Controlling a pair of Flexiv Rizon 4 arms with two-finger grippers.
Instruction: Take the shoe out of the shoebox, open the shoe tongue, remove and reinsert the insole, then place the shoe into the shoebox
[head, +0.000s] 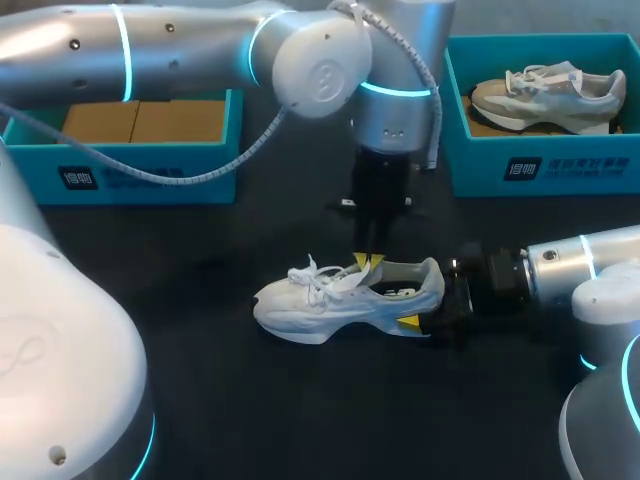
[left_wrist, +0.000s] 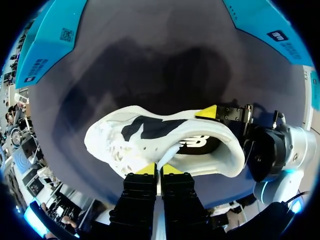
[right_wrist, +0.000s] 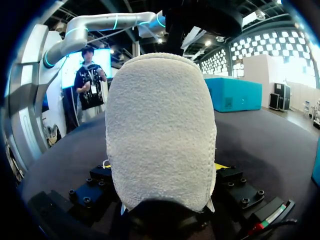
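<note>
The left gripper (head: 368, 262) hangs down at a slight tilt over the white shoe (head: 340, 300). Its yellow tips are almost together, and they pinch a pale flap (left_wrist: 169, 154) at the front edge of the opening, just behind the laces. I judge this flap to be the tongue, but it could also be an edge of the insole; I cannot tell which. The right gripper (head: 432, 300) comes in low from 3 o'clock. Its fingers stand wide apart and press the heel (right_wrist: 160, 125) from both sides.

The shoe stands on its sole near the middle of the table, with the toe toward 9 o'clock. It is outside both boxes. One teal shoebox (head: 150, 160) is at 10 o'clock. A second box (head: 540, 165) at 2 o'clock holds a grey shoe (head: 550, 95).

The shoe looks light. Its upper is soft fabric and the heel collar is fuzzy, so both probably give way under pressure, while the sole seems stiffer. The heel is probably the best place to steady it. The flap looks thin and limp, so I think a gentle pull toward 9 o'clock and upward is enough. A hard pull could lift the whole shoe.
</note>
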